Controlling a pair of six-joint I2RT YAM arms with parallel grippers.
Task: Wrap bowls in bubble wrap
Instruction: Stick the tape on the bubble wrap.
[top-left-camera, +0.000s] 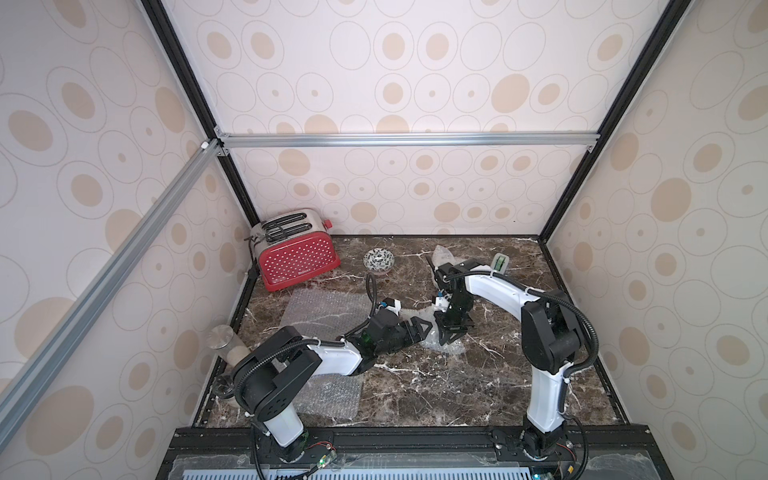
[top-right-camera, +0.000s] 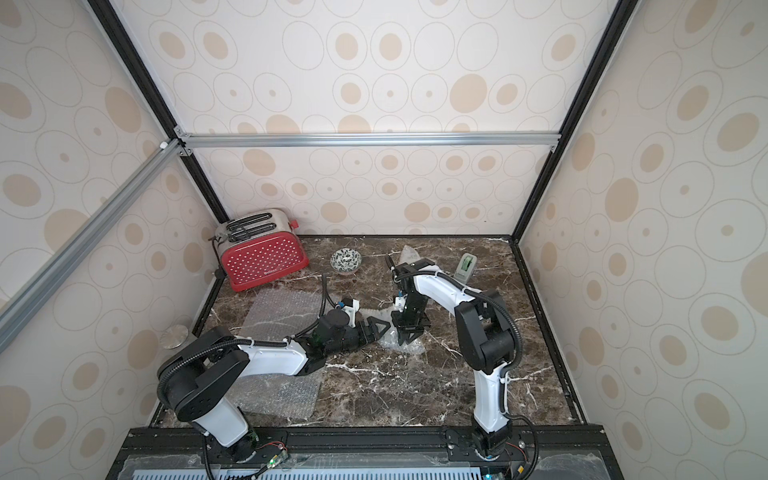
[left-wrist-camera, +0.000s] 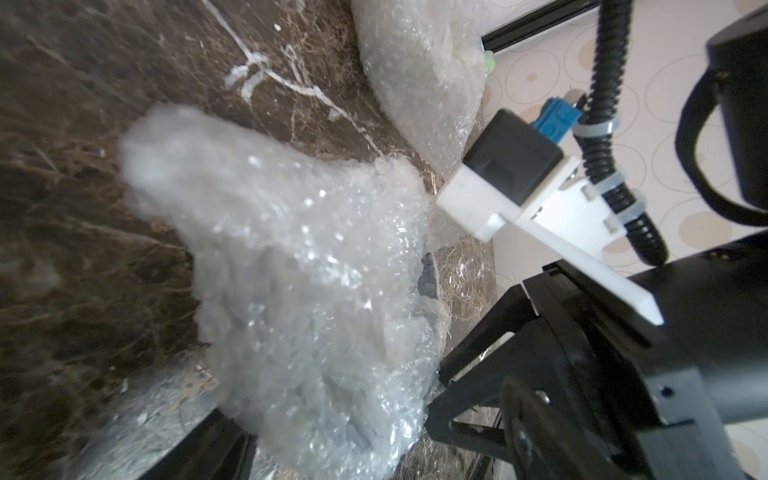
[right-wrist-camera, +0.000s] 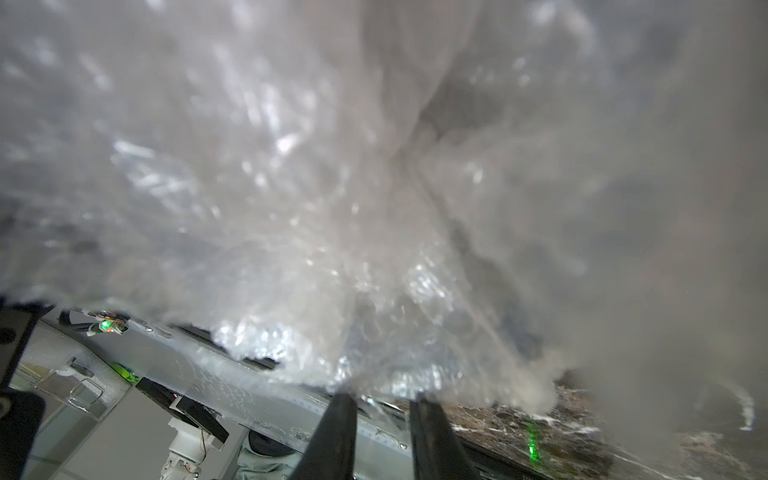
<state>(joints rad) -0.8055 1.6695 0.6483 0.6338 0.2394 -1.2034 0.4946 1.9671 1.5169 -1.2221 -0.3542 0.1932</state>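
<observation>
Though crumpled, bubble wrap (right-wrist-camera: 291, 187) between right fingers (right-wrist-camera: 336, 436) — left fingers (left-wrist-camera: 208, 453) close by.

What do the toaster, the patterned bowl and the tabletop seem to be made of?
Toaster: glossy red dotted side, silver top, probably painted metal. Patterned bowl: smooth white with dark leaves, likely glazed ceramic. Tabletop: dark brown with white veins, marble or a marble-look print.

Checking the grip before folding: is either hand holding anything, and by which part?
The right hand appears to pinch the crumpled clear bubble wrap by its edge; the left hand is open, holding nothing.
</observation>
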